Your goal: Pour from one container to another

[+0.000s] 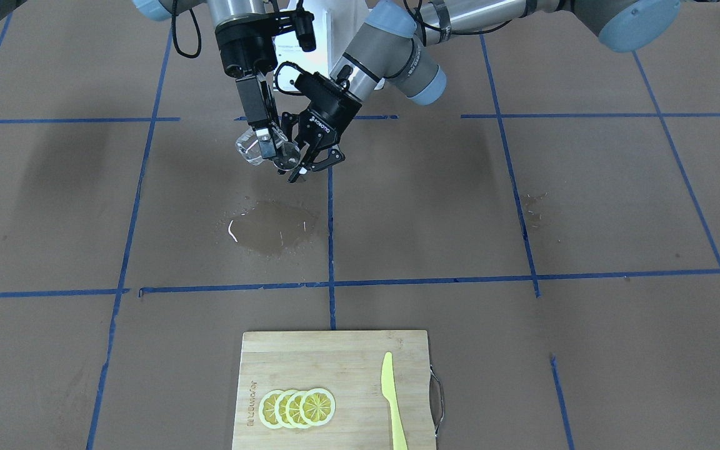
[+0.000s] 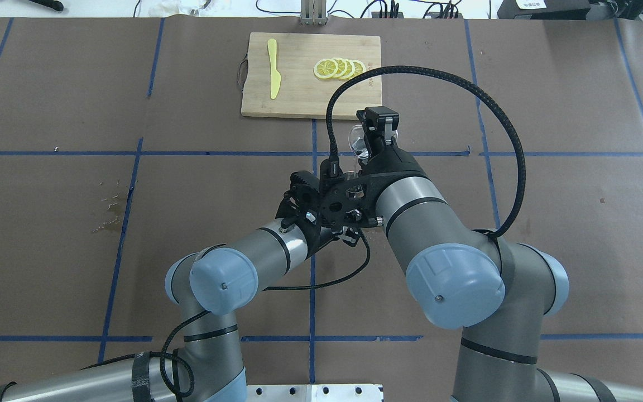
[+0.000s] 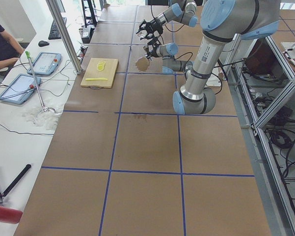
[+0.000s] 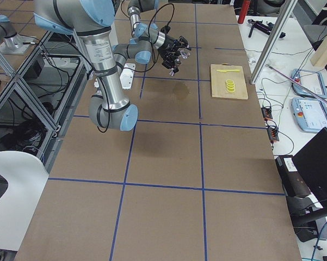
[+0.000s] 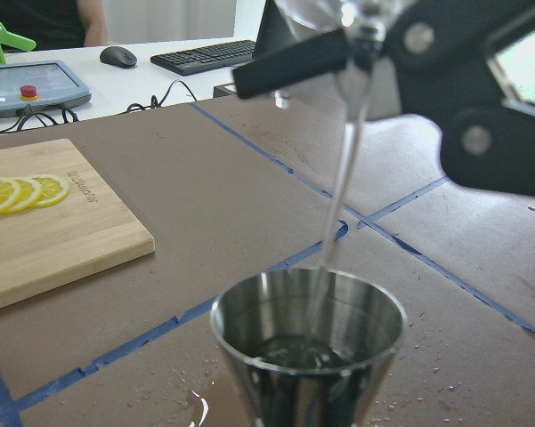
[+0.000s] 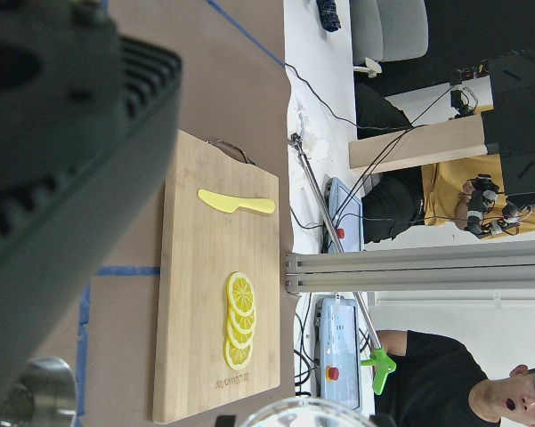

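Note:
My right gripper [image 1: 264, 142] is shut on a clear glass [image 1: 247, 150] and holds it tilted in the air. A thin stream of water [image 5: 343, 178] falls from the glass into a steel cup [image 5: 307, 356], which has some liquid in its bottom. My left gripper [image 1: 304, 161] is shut on that steel cup [image 1: 287, 156] and holds it just below and beside the glass. In the overhead view the two wrists meet mid-table, and only the glass [image 2: 358, 142] shows past the right wrist. The right gripper's black fingers [image 5: 481, 133] fill the top of the left wrist view.
A puddle of spilled water [image 1: 269, 228] lies on the brown paper below the grippers. A wooden cutting board [image 1: 335, 362] at the table's far side carries lemon slices [image 1: 297, 407] and a yellow knife [image 1: 391, 400]. Smaller wet spots [image 1: 534, 206] mark the paper on my left side.

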